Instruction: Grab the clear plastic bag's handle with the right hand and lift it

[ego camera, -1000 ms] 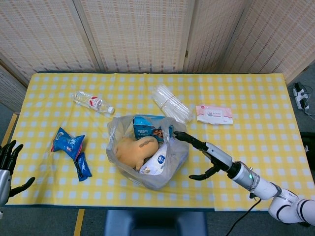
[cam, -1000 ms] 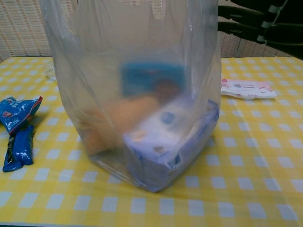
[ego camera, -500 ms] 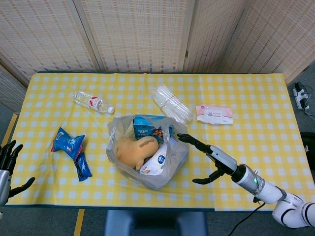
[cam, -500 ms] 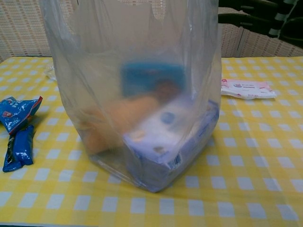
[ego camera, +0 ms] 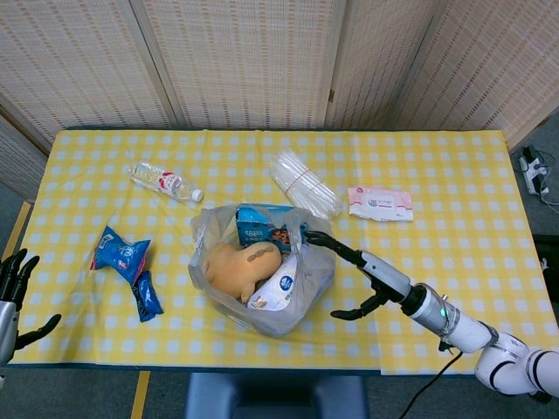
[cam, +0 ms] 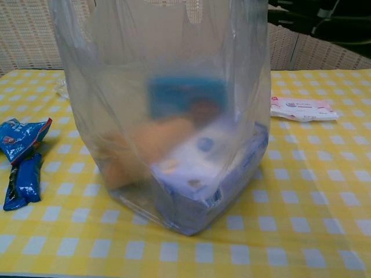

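Nothing of the lift is done yet, as far as the views show: the clear plastic bag sits on the bench near the middle of its front edge, its base flat on the yellow check cloth and its mouth standing open with groceries inside, and no robot hand has hold of its handle. At the front left corner of the bench the left robot hand hangs off the edge with fingers spread and empty, well apart from the bag and playing no part. Moving right past the bag, the right robot hand is reaching in from the front right, fingers apart and holding nothing; its long upper fingers point toward the bag's right rim, their tips at or just beside the plastic, while the thumb hangs lower, clear of the bag's side. In the chest view the bag fills the frame and only dark fingers show at the upper right, so whether a fingertip actually touches the handle cannot be told. What remains, by my reading, is the whole grasp: threading into the handle loop, closing, then raising
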`<state>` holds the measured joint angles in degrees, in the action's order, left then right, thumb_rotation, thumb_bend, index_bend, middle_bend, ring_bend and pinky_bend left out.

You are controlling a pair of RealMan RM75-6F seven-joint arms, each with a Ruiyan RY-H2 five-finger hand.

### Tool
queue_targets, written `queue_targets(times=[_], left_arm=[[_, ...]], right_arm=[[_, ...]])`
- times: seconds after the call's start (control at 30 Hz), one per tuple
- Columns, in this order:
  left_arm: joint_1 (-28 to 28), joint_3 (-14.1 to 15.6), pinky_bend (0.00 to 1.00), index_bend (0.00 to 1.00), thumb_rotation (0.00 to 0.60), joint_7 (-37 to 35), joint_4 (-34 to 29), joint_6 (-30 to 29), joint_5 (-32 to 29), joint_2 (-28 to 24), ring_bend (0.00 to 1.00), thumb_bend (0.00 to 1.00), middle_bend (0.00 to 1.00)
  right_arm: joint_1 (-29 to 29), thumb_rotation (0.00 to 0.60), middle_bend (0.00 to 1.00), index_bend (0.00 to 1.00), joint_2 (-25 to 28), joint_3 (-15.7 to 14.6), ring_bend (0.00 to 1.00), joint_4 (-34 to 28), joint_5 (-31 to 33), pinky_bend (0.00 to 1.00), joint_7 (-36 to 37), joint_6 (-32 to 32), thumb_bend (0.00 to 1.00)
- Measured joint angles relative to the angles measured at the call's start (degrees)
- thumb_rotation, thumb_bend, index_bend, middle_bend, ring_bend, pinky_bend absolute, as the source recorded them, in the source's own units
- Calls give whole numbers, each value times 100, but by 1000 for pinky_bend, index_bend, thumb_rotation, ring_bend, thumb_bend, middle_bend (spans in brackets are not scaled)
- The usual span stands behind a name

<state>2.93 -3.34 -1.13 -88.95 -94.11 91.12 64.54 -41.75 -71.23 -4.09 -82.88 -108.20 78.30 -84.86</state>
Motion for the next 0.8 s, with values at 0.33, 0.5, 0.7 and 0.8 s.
queue_targets(times=[0.33,0.5,0.7,0.8], left_arm=[[5,-1,0,0,600,9,0,17,0,3,20,192,23],[10,6,0,0,600,16,-3,29,9,7,19,192,26],[-7,4,0,0,600,11,-12,-12,22,0,20,192,26],[-4,10,0,0,600,5,-14,5,23,-5,26,192,26]], right_arm=[[-84,600,0,0,114,20,52,-239,58,0,-927,349,256],[-138,600,0,0,180,78,56,-433,133,0,-1676,607,257],[-227,600,0,0,265,196,60,-711,247,0,-2449,925,257],[-263,600,0,0,294,235,61,-814,272,0,-2743,1033,257]])
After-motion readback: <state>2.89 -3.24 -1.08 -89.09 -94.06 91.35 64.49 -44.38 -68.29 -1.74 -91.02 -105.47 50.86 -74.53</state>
